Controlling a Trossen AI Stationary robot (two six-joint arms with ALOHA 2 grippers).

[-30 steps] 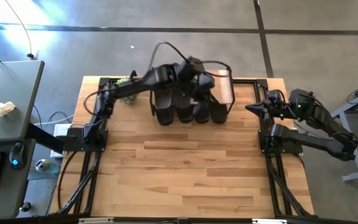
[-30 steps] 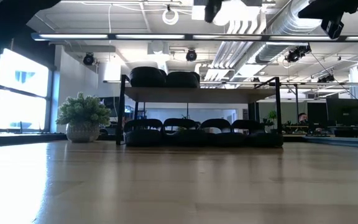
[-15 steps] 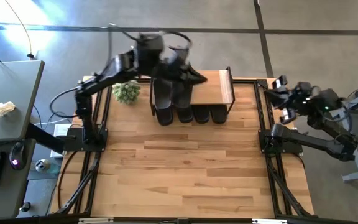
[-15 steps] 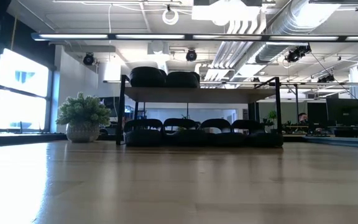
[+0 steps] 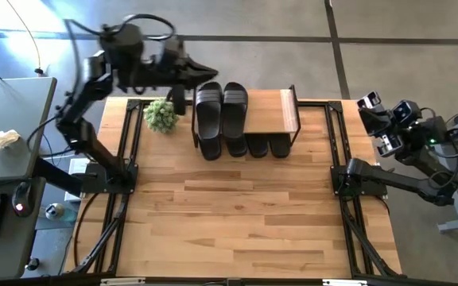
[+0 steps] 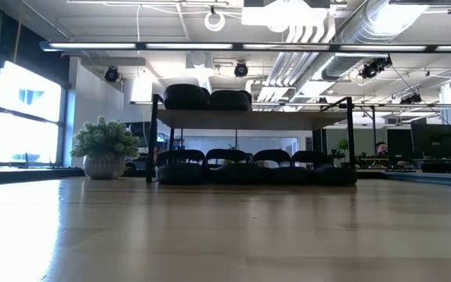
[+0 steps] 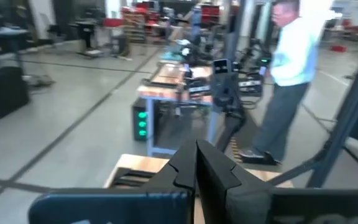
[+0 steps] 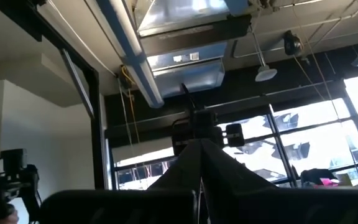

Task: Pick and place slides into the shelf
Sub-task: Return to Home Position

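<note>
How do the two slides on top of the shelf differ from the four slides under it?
The top pair rests on the shelf plank; the lower four stand on the table beneath it. The top pair fills only the plank's left part, while the lower four span the whole width. From above, the top pair shows whole, but only the ends of the lower four stick out. All are black and matching.

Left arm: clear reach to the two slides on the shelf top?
Probably yes: nothing covers the slides on the shelf; left gripper, shut, hangs close by; right gripper is parked far right.
</note>
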